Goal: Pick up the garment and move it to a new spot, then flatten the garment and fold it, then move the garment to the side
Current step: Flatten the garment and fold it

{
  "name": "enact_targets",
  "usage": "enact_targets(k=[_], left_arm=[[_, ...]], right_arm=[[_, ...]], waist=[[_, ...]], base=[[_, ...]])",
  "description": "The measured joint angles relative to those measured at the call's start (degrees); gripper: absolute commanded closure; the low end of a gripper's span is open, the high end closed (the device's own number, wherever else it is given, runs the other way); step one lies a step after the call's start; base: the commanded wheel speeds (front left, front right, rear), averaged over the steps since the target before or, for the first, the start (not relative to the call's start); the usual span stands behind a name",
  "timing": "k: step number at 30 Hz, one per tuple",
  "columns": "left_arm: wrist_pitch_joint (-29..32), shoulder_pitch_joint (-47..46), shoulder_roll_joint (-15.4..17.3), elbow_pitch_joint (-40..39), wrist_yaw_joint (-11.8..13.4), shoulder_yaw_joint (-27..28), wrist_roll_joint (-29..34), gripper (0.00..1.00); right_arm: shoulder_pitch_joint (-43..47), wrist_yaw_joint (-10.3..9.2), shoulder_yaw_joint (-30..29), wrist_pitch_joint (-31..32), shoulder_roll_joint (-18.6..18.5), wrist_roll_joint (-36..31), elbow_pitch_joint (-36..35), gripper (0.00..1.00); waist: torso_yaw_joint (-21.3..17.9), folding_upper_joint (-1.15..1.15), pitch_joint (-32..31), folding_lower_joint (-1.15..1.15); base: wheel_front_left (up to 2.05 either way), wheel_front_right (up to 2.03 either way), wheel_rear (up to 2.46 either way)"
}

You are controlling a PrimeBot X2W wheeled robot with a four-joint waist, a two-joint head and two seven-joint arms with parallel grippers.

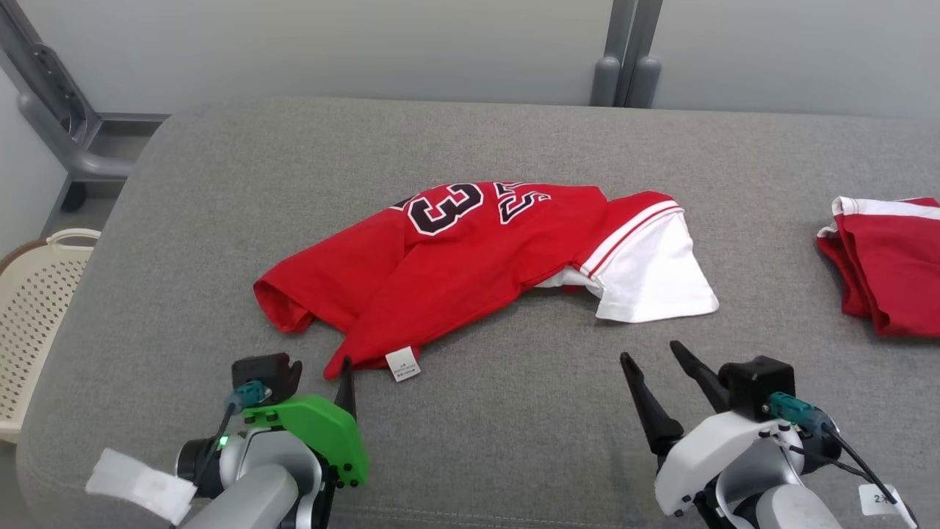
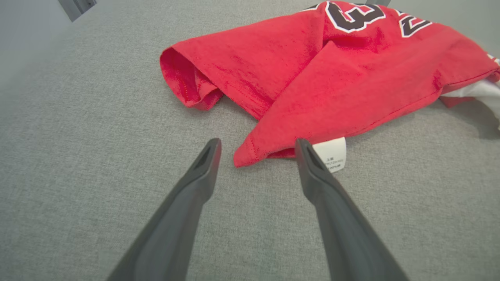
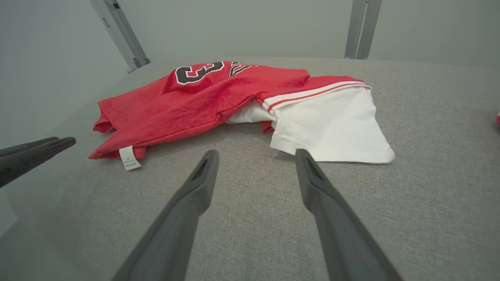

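Two long dark fingers of the left gripper (image 2: pixel 258 143) stand spread apart, low over the cloth surface. The nearest pointed corner of the garment (image 1: pixel 470 257) lies between their tips, unpinched. The garment is a red jersey of soft, slightly nubby knit, crumpled and half folded over itself in the middle of a grey padded surface (image 1: pixel 220 220) that has a fine woven texture and rounded corners. Black numerals edged in white show near the jersey's far edge. A smooth white panel (image 1: pixel 650 268) trimmed with red and white stripes fans out on the robot's right, and a small white care label (image 1: pixel 402 364) sticks out at the near corner. The right gripper (image 1: pixel 649 350) hovers just short of the white panel, fingers parted and empty. A second red-and-white piece of clothing (image 1: pixel 888 257) lies well apart at the right edge. A cream perforated plastic basket (image 1: pixel 37 316) stands beside the surface on the left, and grey metal posts (image 1: pixel 628 66) rise behind it.
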Motion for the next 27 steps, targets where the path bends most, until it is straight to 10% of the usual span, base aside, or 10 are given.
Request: enact_targets(k=[10,17,27], left_arm=[[-6.36,8.65,1.64,-12.11,-2.31,14.7,-1.98,0.0],[-6.58,16.5,-4.03,-18.38,-7.82,31.76,10.67,0.0],[-6.59,22.02,-8.27,-19.18,-15.0,40.79,25.02,0.0]], right_arm=[[0.81,0.0,-8.62,-3.3,-0.03,1.45,1.4,0.0],[0.62,-0.03,-14.25,-11.1,-0.04,9.17,7.28,0.0],[-0.84,-0.02,-16.3,-16.13,-0.01,9.27,13.17,0.0]], waist=[[-0.31,0.0,-2.53,0.0],[-0.64,0.0,-3.47,0.0],[-1.01,0.0,-4.34,0.0]], base=[[0.0,0.0,0.0],[0.0,0.0,0.0],[0.0,0.0,0.0]])
